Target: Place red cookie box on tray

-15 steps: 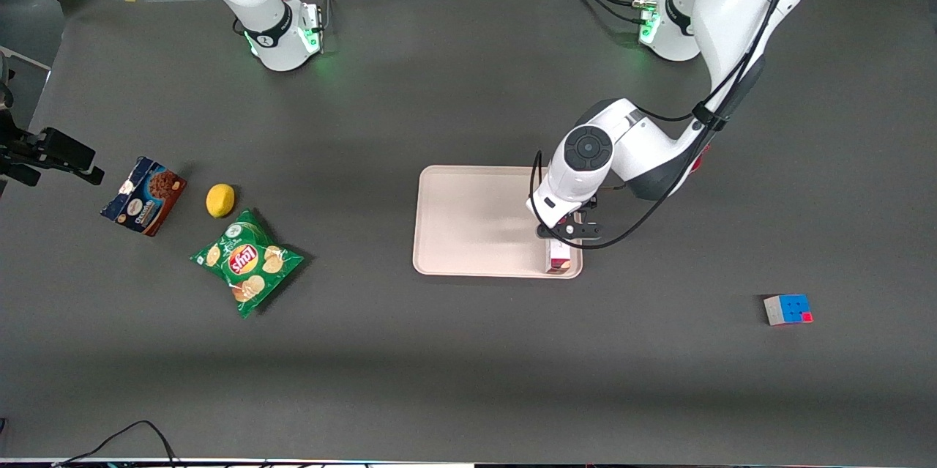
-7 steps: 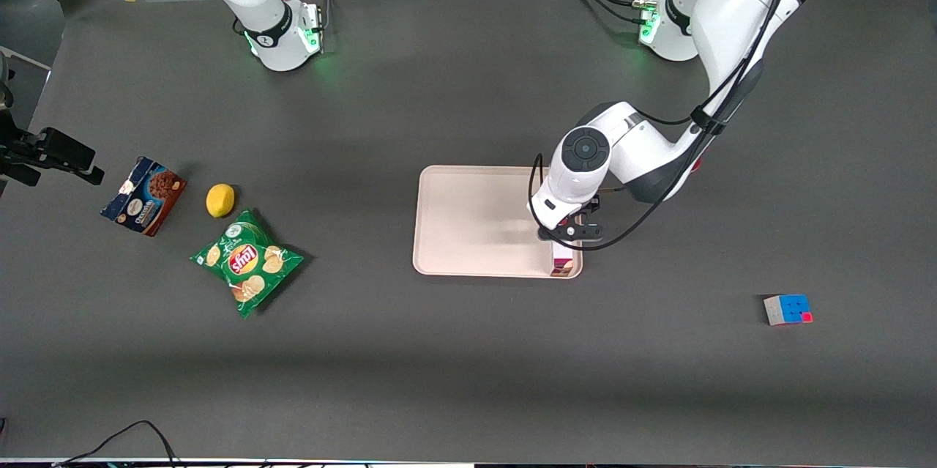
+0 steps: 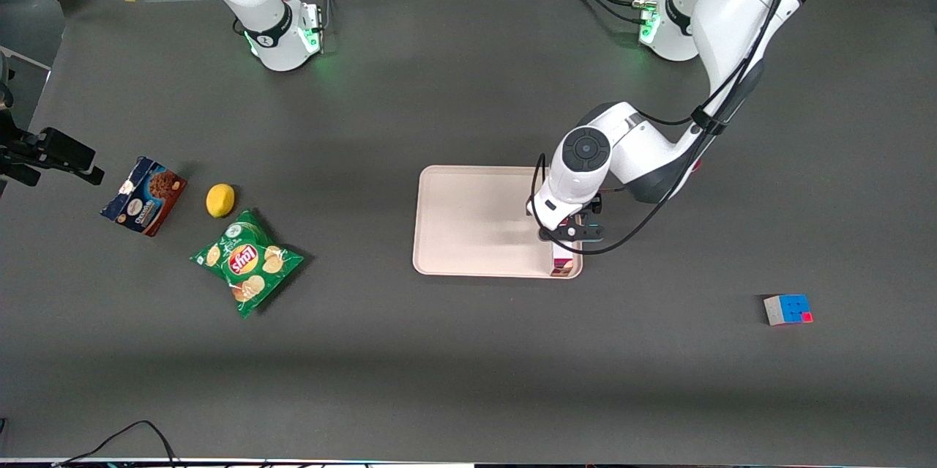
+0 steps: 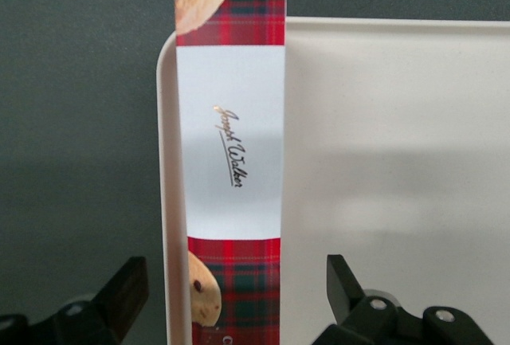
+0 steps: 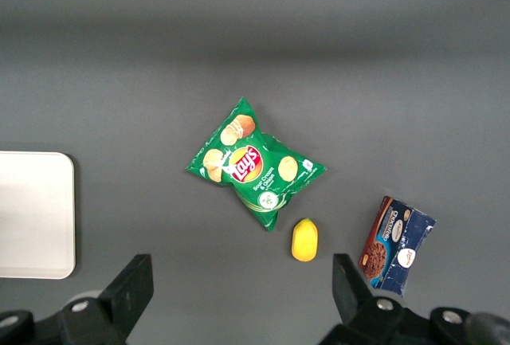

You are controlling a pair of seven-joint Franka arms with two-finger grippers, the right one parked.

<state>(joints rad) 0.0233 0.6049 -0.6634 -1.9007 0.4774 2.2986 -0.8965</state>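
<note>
Box (image 4: 231, 170) lies on tray (image 4: 398, 162), tight along the rim at the working arm's end. Claw (image 4: 231, 305) spread wide w/ fingers (image 4: 347, 285) clear of both sides. Best to lift straight up, no sideways drift, so box isn't nudged over the rim.

A red tartan cookie box (image 4: 231, 178) with a white band is seen on a pale pink tray (image 4: 382, 162), beneath a black gripper (image 4: 231, 313).
</note>
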